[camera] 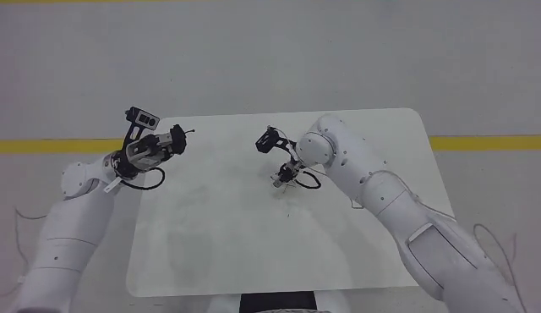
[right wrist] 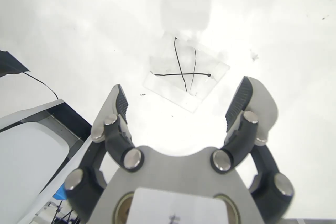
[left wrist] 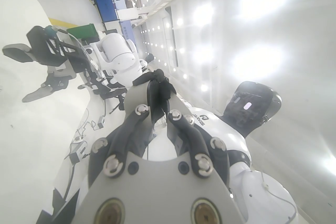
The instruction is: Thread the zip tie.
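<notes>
Here we look down on a white table (camera: 254, 245) with one robot arm at each side. The left pincer (camera: 179, 138) sits by the table's far left corner. Its fingers are pressed together on a thin black strip (camera: 189, 131), apparently a zip tie, which pokes out past the tips. The right pincer (right wrist: 181, 84) hangs over the middle of the table, its fingers spread wide apart with nothing between them. Below it we see three black zip ties (right wrist: 181, 74) lying crossed over one another on a clear square sheet (right wrist: 204, 88), which rests flat on the table. The two pincers are well apart.
</notes>
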Tool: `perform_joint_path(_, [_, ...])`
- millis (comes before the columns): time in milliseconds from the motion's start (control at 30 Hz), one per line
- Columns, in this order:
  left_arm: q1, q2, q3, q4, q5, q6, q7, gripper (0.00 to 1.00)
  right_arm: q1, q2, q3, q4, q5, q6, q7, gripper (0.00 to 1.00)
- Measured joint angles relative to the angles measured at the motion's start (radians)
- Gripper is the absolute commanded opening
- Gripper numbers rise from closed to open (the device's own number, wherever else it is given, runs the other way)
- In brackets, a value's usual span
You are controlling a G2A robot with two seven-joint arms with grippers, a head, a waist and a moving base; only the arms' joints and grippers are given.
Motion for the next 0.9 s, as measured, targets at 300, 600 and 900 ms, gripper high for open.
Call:
perform_joint_path(300, [0.0, 0.0, 0.0, 0.0, 0.0, 0.0, 0.0, 0.0, -0.023, 0.0, -0.015, -0.02, -0.004, -0.028, -0.021, 1.0])
perform_joint_path(600, [0.0, 0.0, 0.0, 0.0, 0.0, 0.0, 0.0, 0.0, -0.024, 0.0, -0.016, -0.022, 0.002, -0.034, -0.019, 1.0])
perform_joint_path(900, [0.0, 0.0, 0.0, 0.0, 0.0, 0.0, 0.0, 0.0, -0.052, 0.015, -0.047, -0.114, -0.082, -0.039, -0.021, 0.49])
